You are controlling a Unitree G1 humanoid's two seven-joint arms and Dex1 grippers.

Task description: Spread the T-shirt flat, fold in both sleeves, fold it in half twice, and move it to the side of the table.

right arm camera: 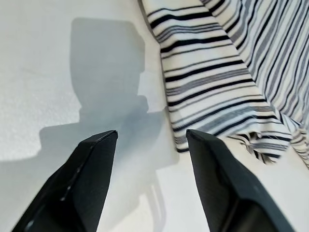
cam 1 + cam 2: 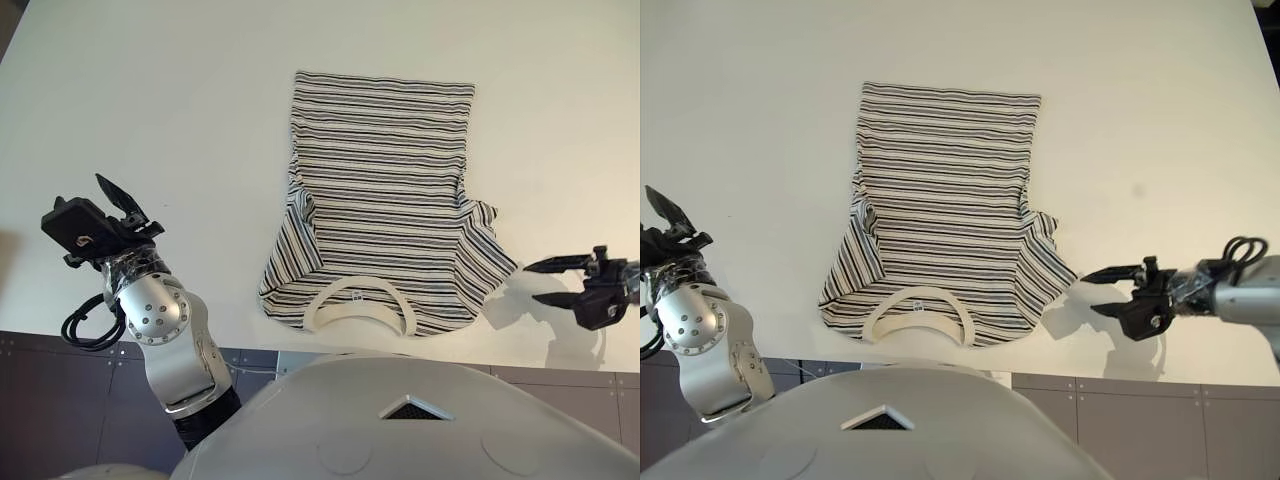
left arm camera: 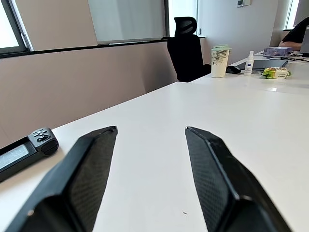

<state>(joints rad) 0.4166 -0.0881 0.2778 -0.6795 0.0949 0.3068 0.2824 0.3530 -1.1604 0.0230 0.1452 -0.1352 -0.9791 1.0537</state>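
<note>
The black left gripper (image 2: 128,205) and right gripper (image 2: 1090,291) are held spread, the latter just beside the black-and-white striped T-shirt (image 2: 385,200), whose rumpled sleeve (image 2: 1045,265) could be pinched with underlying cloth.

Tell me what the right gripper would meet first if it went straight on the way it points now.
Probably the nearest sleeve of the T-shirt: the right gripper, fingers open, aims at its edge across bare table. Depth is unclear.
</note>
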